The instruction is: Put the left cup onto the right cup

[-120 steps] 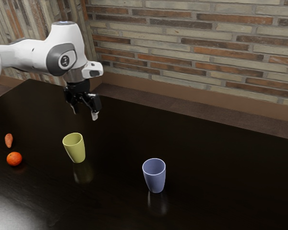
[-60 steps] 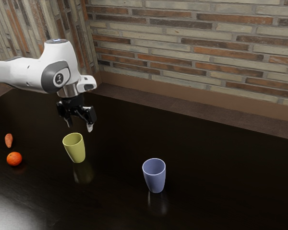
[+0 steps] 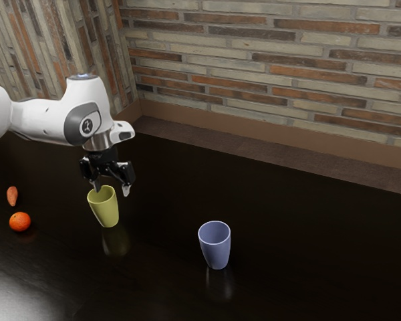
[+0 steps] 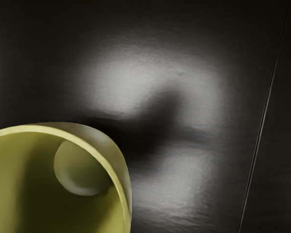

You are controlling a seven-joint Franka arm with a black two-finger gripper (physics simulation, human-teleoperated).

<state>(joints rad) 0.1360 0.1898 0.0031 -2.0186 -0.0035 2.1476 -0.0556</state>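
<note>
A yellow-green cup [image 3: 103,206] stands upright on the dark table toward the exterior view's left. My gripper [image 3: 111,190] hangs open right over the cup's rim, one finger at each side of the rim's far edge, not gripping it. A blue-purple cup [image 3: 214,244] stands upright further to the exterior view's right, nearer the front. In the wrist view the yellow-green cup [image 4: 43,184] lies just under my hand, and I look down into its open mouth.
An orange ball-like fruit [image 3: 19,221] and a small reddish piece [image 3: 12,195] lie at the exterior view's left edge. A brick wall [image 3: 267,60] runs behind the table. The dark tabletop [image 3: 307,227] stretches bare between and beyond the cups.
My hand has come down and toward the exterior view's left, from well above the table to the yellow-green cup's rim. Both cups stayed put.
</note>
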